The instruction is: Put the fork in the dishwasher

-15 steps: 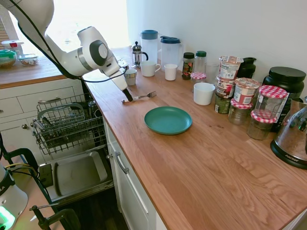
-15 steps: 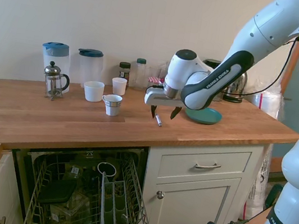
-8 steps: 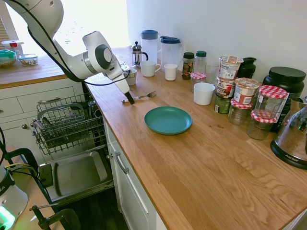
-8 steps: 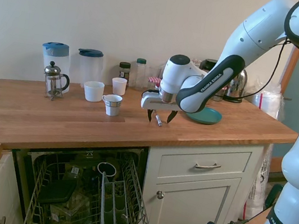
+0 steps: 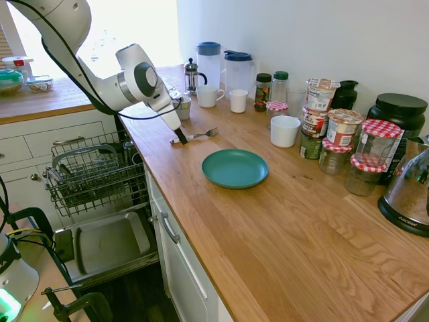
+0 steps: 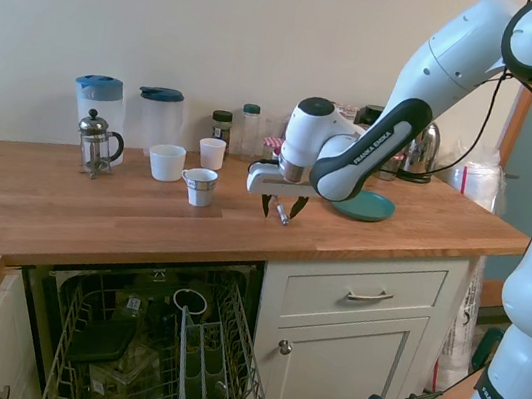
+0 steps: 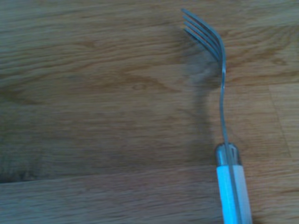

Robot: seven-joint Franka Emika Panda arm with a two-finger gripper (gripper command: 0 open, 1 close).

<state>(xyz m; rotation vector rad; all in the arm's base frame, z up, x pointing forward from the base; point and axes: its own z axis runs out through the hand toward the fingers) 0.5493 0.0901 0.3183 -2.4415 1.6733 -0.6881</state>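
Note:
The fork (image 5: pixel 200 135) lies flat on the wooden counter (image 5: pixel 268 221) near its front edge, with its tines pointing toward the back wall. My gripper (image 5: pixel 179 138) is down at the counter over the fork's handle end. In the second exterior view the gripper (image 6: pixel 282 208) is open, one finger on each side of the handle (image 6: pixel 283 214). The wrist view shows the fork (image 7: pixel 222 107) from close by, its pale handle running off the frame. The dishwasher stands open below the counter, its wire rack (image 5: pixel 94 176) pulled out over the dropped door (image 5: pixel 107 243).
A teal plate (image 5: pixel 234 168) sits just to the right of the fork. Two jugs (image 5: pixel 209 62), a French press (image 5: pixel 192 75), white cups (image 5: pixel 208 96) and a small patterned cup (image 5: pixel 181 105) stand behind the gripper. Jars (image 5: pixel 342 134) crowd the back right. The rack (image 6: pixel 159 365) holds a few items.
My gripper has come down lower and shifted slightly along the counter onto the fork's handle end. The fork has not moved.

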